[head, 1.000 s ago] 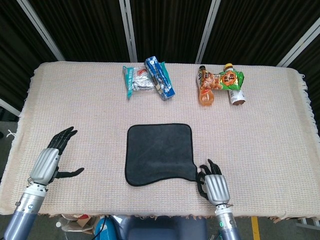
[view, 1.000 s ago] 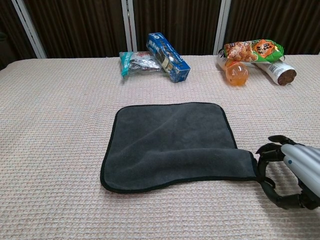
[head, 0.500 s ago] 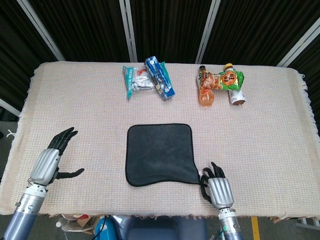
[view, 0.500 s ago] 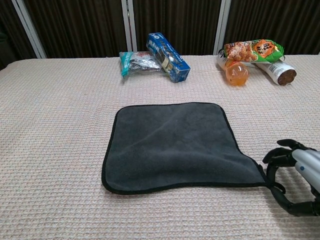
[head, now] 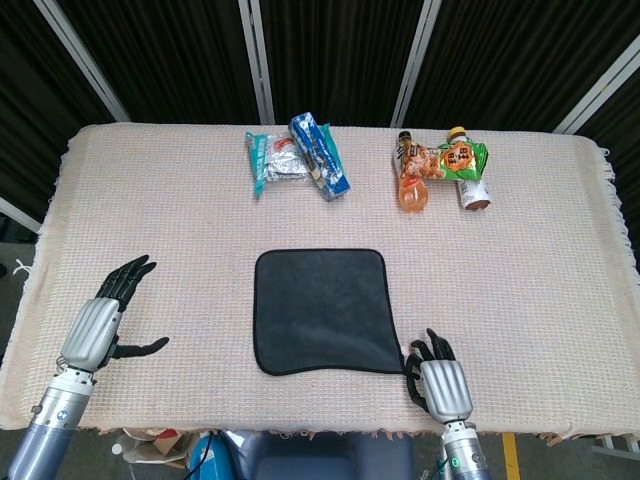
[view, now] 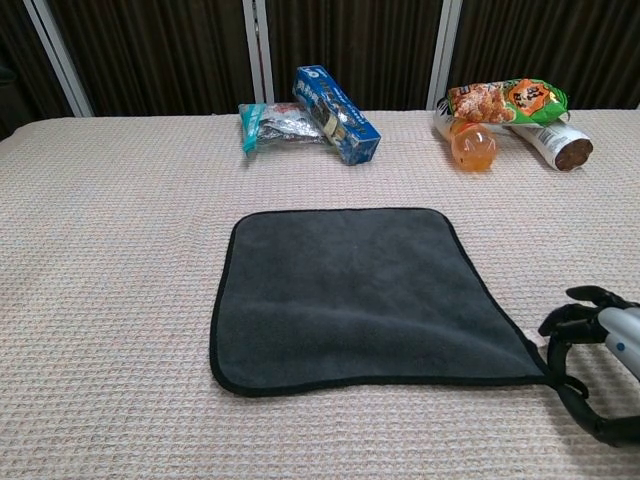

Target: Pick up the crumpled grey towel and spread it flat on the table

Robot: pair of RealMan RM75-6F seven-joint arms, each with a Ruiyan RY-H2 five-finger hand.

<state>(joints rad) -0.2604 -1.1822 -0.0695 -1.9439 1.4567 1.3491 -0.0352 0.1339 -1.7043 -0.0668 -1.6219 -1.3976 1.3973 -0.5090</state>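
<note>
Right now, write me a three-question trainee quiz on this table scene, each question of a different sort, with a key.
1. True or false: the grey towel lies crumpled in a heap.
2. Multiple choice: which hand is at the towel's near right corner? A) left hand B) right hand C) neither
3. Fill in: the orange bottle lies at the table's far side beside a ____ snack bag.

Key:
1. False; it lies spread flat on the table.
2. B; whether it pinches the corner cannot be told. The left hand rests open, apart from the towel.
3. Green.
</note>
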